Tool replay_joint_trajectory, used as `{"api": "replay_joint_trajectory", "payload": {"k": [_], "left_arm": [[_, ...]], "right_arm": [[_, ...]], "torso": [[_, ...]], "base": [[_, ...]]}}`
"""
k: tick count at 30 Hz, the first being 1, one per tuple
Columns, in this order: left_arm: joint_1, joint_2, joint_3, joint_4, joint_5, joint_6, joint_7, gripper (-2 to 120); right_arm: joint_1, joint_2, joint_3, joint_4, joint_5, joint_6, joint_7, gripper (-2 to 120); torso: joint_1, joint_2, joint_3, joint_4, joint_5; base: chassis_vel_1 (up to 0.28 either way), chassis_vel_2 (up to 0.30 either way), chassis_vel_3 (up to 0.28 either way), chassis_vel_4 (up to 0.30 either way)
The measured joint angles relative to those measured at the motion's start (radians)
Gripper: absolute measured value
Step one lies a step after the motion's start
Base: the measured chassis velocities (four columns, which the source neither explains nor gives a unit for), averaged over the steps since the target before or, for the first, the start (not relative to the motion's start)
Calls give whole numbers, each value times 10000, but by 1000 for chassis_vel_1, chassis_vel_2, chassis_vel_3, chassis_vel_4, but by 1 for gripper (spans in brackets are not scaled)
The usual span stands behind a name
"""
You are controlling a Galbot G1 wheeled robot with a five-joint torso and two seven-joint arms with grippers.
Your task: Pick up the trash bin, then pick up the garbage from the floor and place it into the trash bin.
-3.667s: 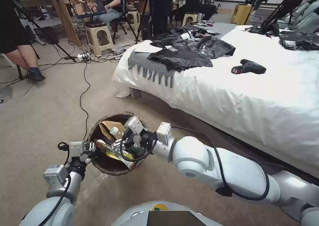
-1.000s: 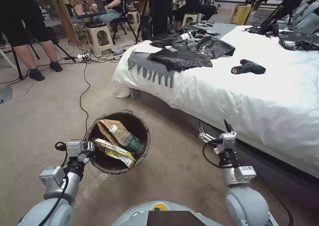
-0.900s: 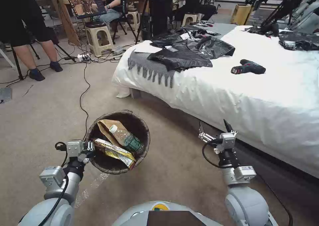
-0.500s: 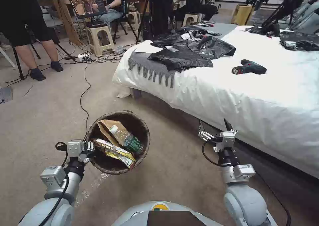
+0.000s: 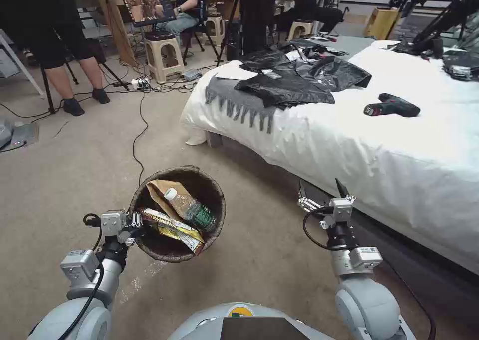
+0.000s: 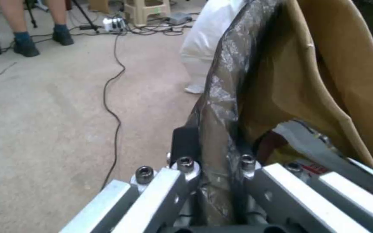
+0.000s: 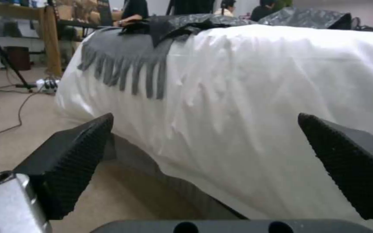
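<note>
The trash bin (image 5: 175, 247), a round tub lined with a crinkled dark brown bag, hangs above the carpet (image 5: 65, 165) to my front left. Inside lie a tan paper bag (image 5: 160, 192), a clear bottle (image 5: 189, 209) and a yellow snack wrapper (image 5: 172, 227). My left gripper (image 5: 135, 224) is clamped on the left rim, one finger inside and one outside the liner; the left forearm rises from below. My right gripper (image 5: 322, 192) stands wide apart and empty, pointing toward the white bed (image 5: 399, 150), its forearm upright beside the bed's edge.
</note>
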State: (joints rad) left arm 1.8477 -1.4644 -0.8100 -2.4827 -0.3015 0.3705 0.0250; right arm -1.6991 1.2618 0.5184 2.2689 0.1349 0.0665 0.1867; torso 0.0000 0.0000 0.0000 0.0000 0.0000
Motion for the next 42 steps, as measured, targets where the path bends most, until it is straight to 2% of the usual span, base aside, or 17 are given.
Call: {"api": "replay_joint_trajectory", "payload": {"k": [42], "left_arm": [[86,-106,6,-81,7,-65,-10,0]], "right_arm": [[129,-154,-122,-261,132,-46,20,100]], "torso": [[0,0,0,0,0]], "base": [[55,54,57,51]]}}
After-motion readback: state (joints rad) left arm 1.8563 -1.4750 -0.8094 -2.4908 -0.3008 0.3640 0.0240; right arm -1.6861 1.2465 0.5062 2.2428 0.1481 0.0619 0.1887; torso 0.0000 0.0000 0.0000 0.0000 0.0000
